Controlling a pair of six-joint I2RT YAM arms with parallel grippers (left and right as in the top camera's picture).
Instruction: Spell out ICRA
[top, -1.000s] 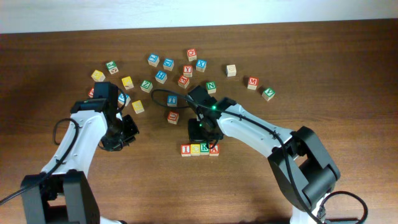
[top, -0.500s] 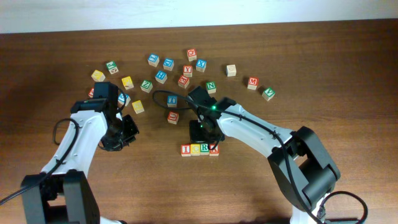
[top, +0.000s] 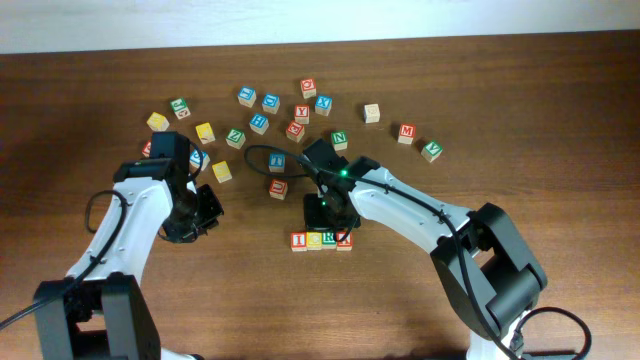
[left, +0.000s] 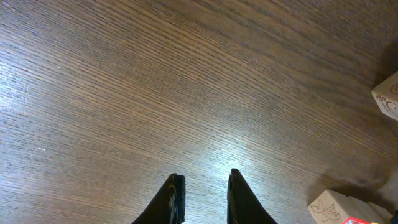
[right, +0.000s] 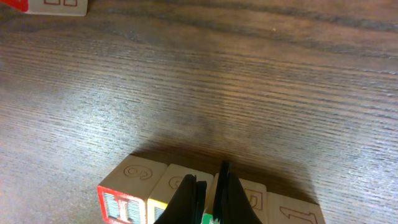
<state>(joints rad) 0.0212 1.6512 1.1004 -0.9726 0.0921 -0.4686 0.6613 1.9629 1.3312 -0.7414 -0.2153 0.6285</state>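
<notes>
The four ICRA cubes stand side by side in a row near the table's middle front: red I (top: 299, 241), yellow C (top: 314, 240), green R (top: 329, 240) and red A (top: 344, 241). My right gripper (top: 329, 230) hangs just behind and above this row, shut, with nothing held. In the right wrist view its tips (right: 209, 174) point down at the seam between the C cube (right: 177, 186) and the R cube (right: 249, 196), with the I cube (right: 124, 193) at the left. My left gripper (top: 208, 212) is off to the left over bare wood, slightly open and empty (left: 205, 177).
Several loose letter cubes lie scattered at the back, among them a red one (top: 278, 187), a blue one (top: 277, 160), a yellow one (top: 222, 172) and a red M (top: 406, 132). A yellow cube (left: 339, 208) sits behind the left gripper, slightly to its right.
</notes>
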